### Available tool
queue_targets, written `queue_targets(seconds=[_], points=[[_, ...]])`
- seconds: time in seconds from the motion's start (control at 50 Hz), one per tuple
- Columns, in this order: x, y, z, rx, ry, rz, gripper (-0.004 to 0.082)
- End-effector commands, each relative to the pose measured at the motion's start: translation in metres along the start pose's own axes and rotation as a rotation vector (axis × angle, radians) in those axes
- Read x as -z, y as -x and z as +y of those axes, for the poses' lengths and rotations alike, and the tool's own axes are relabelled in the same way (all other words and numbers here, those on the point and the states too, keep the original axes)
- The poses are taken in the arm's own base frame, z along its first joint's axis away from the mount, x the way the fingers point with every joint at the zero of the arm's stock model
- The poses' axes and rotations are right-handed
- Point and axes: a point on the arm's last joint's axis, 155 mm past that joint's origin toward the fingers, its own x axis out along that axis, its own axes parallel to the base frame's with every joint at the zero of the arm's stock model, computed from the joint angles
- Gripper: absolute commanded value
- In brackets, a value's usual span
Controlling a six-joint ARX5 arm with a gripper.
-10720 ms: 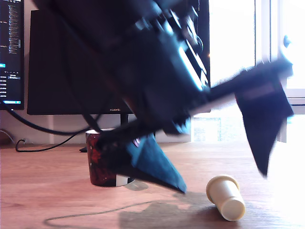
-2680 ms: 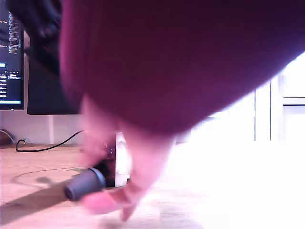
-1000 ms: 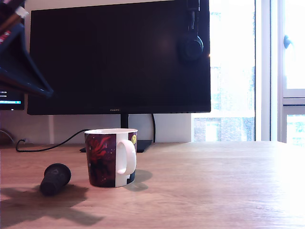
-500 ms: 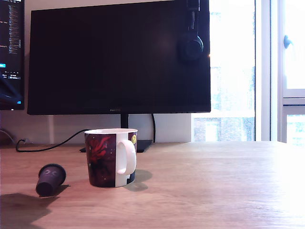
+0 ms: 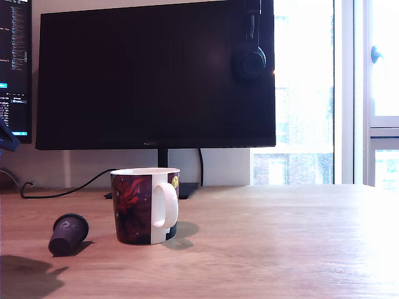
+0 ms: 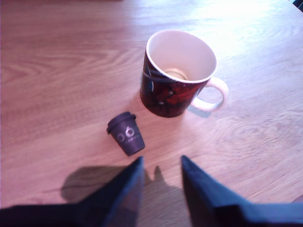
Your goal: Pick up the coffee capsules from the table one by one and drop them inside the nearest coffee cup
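The coffee cup (image 5: 144,205) stands upright on the table (image 5: 268,249), its white handle toward the exterior view's right. A cream-white capsule (image 6: 175,74) rests on the bottom inside the cup (image 6: 177,75). A dark capsule (image 5: 67,233) lies on its side on the wood, at the exterior view's left of the cup and apart from it. In the wrist view this dark capsule (image 6: 127,135) lies just beyond my gripper (image 6: 161,163), which hovers above the table. The gripper is open, with nothing between its dark blue fingers (image 6: 130,184).
A large black monitor (image 5: 156,75) with headphones (image 5: 249,59) hung on its corner stands behind the cup. A second screen (image 5: 14,68) and a black cable (image 5: 59,192) are at the back left. A bright window (image 5: 330,93) fills the right.
The arm has withdrawn almost out of the exterior view's upper left, and its shadow has shrunk to the bottom left corner. The dark capsule shifted slightly and then settled.
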Motion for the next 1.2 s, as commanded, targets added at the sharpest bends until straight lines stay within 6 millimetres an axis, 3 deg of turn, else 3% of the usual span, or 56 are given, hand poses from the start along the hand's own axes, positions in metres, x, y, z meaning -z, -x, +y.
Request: queue_targets(seconds=[0.0, 0.3, 0.58, 1.18], points=[[0.008, -0.004, 0.004, -0.012, 0.006, 0.016, 0.0710], [0.010, -0.016, 0.011, -0.025, 0.031, -0.050, 0.0710], [0.001, -0.023, 0.012, -0.045, 0.036, -0.116, 0.0710], [0.016, -0.069, 0.014, -0.159, 0.072, -0.080, 0.0710]])
